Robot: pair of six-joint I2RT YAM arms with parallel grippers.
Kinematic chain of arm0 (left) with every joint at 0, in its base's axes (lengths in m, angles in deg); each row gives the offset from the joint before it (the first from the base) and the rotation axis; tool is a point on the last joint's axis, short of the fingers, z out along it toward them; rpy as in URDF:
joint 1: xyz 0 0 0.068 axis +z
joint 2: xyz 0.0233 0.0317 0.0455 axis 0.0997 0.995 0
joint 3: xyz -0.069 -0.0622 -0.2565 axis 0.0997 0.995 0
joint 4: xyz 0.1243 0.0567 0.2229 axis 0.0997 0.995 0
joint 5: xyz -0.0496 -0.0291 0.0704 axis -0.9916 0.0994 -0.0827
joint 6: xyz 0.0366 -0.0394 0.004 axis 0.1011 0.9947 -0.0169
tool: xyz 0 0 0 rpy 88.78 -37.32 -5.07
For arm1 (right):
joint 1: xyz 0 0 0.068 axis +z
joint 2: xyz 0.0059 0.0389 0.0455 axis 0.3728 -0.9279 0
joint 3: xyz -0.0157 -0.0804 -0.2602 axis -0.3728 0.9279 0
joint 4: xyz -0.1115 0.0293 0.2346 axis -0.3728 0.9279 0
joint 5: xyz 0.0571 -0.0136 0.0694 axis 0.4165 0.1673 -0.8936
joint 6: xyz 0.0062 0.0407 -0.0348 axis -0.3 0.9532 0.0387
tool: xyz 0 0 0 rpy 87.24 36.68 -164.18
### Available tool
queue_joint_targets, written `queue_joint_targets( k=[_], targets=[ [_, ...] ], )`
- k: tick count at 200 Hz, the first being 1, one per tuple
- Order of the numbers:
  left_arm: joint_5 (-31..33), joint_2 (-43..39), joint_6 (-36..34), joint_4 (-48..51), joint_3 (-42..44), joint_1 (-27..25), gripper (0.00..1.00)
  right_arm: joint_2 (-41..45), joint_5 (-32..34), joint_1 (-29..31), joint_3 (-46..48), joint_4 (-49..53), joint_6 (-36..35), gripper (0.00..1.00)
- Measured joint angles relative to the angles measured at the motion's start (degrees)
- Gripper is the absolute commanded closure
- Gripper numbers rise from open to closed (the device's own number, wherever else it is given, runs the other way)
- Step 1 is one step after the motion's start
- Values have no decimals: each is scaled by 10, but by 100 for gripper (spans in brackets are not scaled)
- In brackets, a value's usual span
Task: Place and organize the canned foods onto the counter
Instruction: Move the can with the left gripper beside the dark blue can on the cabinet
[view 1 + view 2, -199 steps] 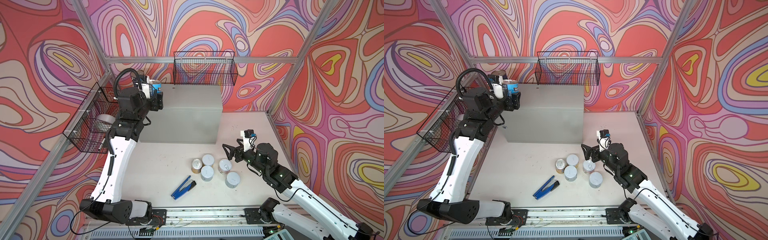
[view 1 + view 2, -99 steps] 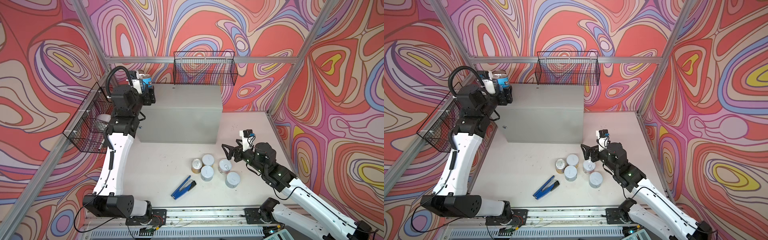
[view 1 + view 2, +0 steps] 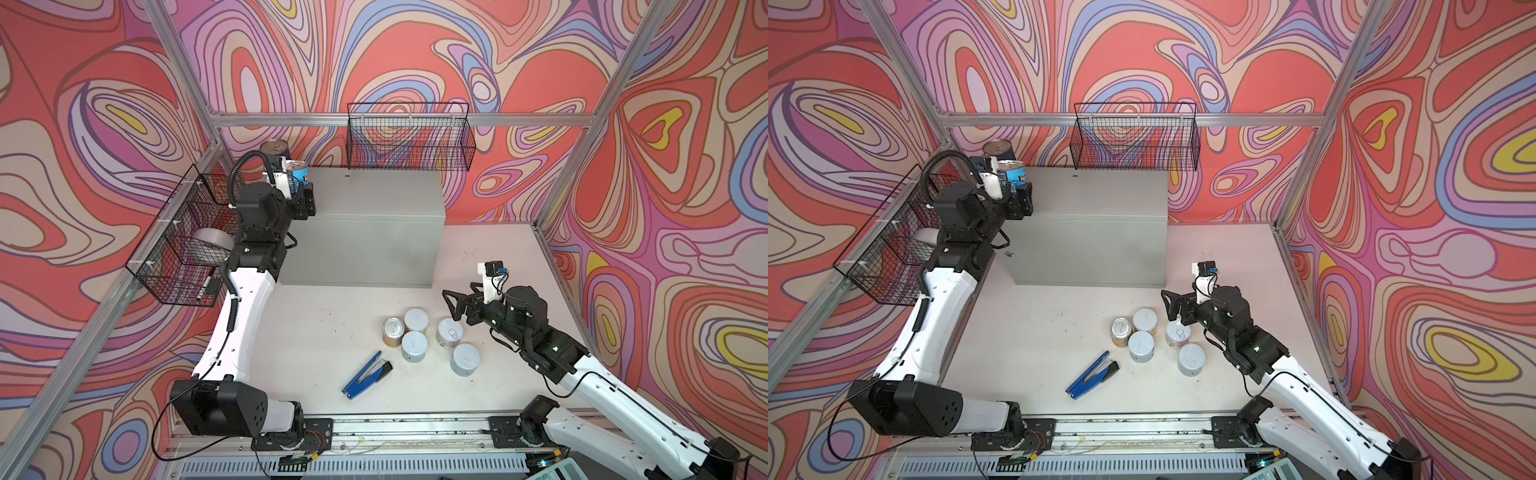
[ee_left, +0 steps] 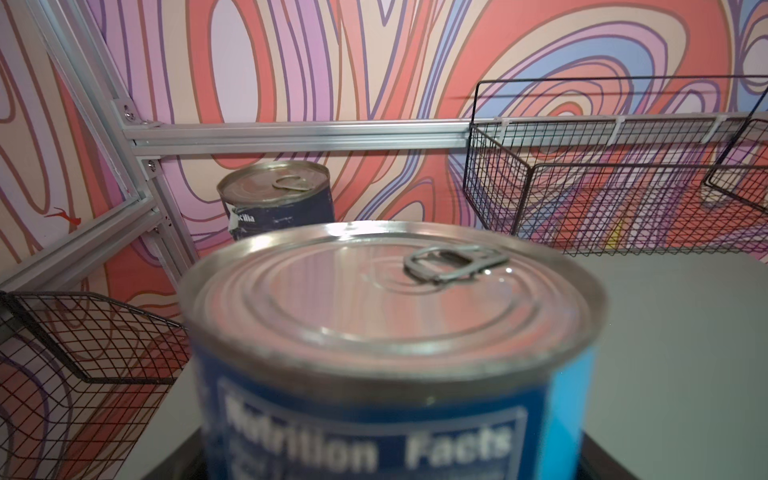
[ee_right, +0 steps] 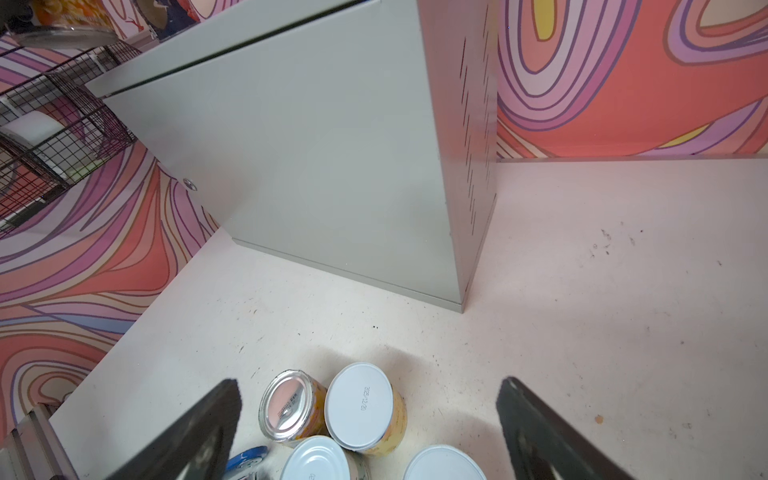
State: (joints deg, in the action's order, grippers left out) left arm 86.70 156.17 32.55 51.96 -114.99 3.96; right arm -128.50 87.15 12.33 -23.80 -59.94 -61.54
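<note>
Cans (image 3: 414, 345), five, sit on table (image 3: 324, 324) just ahead of my right gripper (image 3: 453, 305), fingers wide, empty. Blue can (image 3: 274, 148) stands on counter (image 3: 374, 195) beyond my left gripper (image 3: 300, 189), fingers clamping second blue can (image 4: 386, 332) over counter edge; I can't tell if it's touching down.

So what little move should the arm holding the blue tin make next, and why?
Probably ease it straight down onto the grey cabinet top. The left gripper grips the blue-labelled can over the cabinet's back left corner, close beside the other blue-labelled can standing there, and I cannot tell that it rests yet.
</note>
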Motion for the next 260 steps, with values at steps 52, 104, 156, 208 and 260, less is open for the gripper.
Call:
queue_joint_targets(
  k=[52, 104, 156, 208, 260],
  targets=[
    [9, 0, -9, -28, 2, 2, 45, 3, 0, 0, 14, 0, 9, 2],
    [15, 7, -19, -49, 2, 4, 45, 5, 0, 0, 15, 0, 9, 2],
    [19, 40, -19, -62, -1, 17, 45, 5, 0, 0, 16, 0, 9, 2],
    [20, 76, -17, -69, -21, 23, 45, 4, 4, 0, 22, 0, 9, 2],
    [22, 80, -12, -76, -21, 30, 44, 4, 11, 0, 23, 0, 9, 2]
  ],
)
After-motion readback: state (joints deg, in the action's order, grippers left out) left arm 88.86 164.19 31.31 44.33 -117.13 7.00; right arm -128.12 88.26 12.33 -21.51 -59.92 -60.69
